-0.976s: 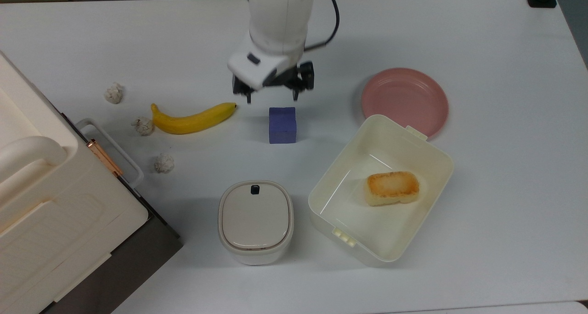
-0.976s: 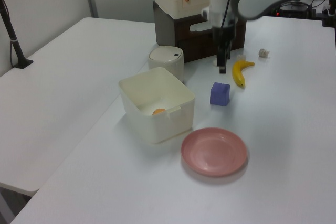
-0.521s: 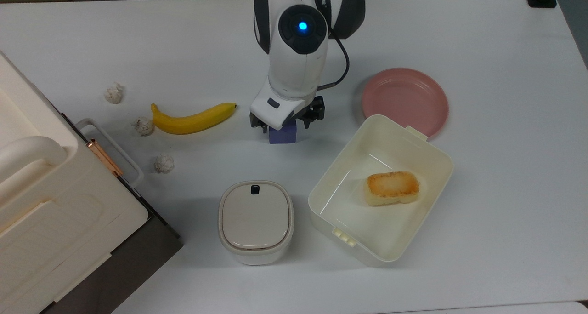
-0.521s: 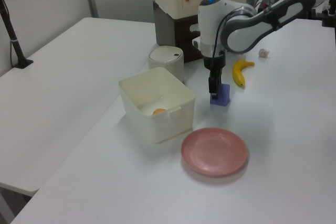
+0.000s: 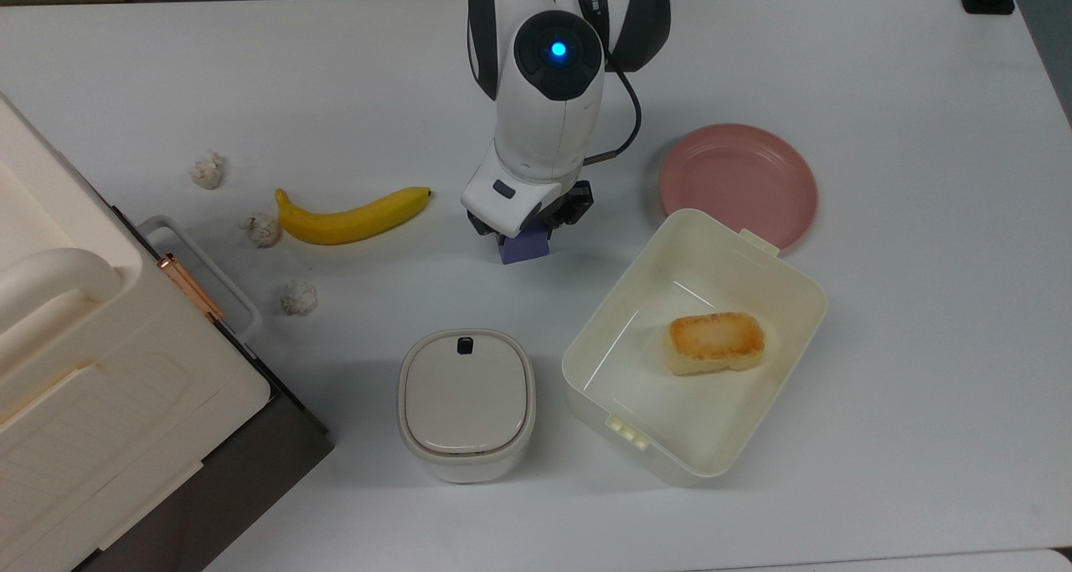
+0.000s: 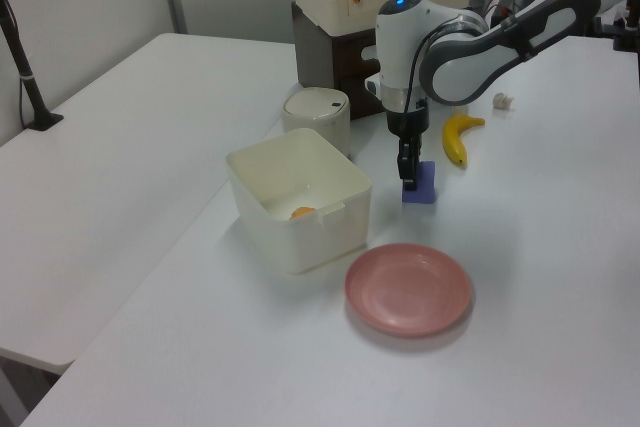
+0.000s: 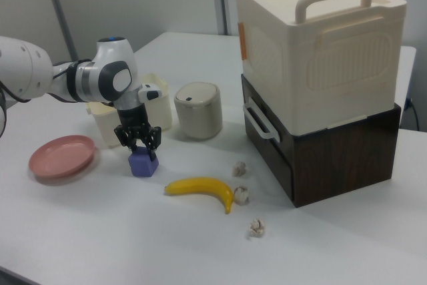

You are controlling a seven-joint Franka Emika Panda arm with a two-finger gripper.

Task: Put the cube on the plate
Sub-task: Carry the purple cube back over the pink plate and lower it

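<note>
The blue-purple cube (image 5: 525,249) (image 6: 425,187) (image 7: 144,165) sits on the white table, in the middle of the top view. My gripper (image 5: 526,224) (image 6: 410,179) (image 7: 140,150) has come straight down over it. Its two dark fingers clasp the cube's upper part, and the arm hides most of the cube in the top view. The cube stands slightly turned on the table. The pink plate (image 5: 737,182) (image 6: 408,289) (image 7: 61,156) lies bare, to the cube's right in the top view and apart from it.
A cream box (image 5: 617,287) holding a toasted block (image 5: 714,342) stands just below the plate in the top view, touching its rim. A banana (image 5: 352,219), three paper balls (image 5: 261,229), a lidded pot (image 5: 466,400) and a large cream case (image 5: 84,371) lie on the top view's left.
The arm swung forward and lowered the gripper from behind the cube down onto it. The fingers have drawn in on the cube, which has turned a little.
</note>
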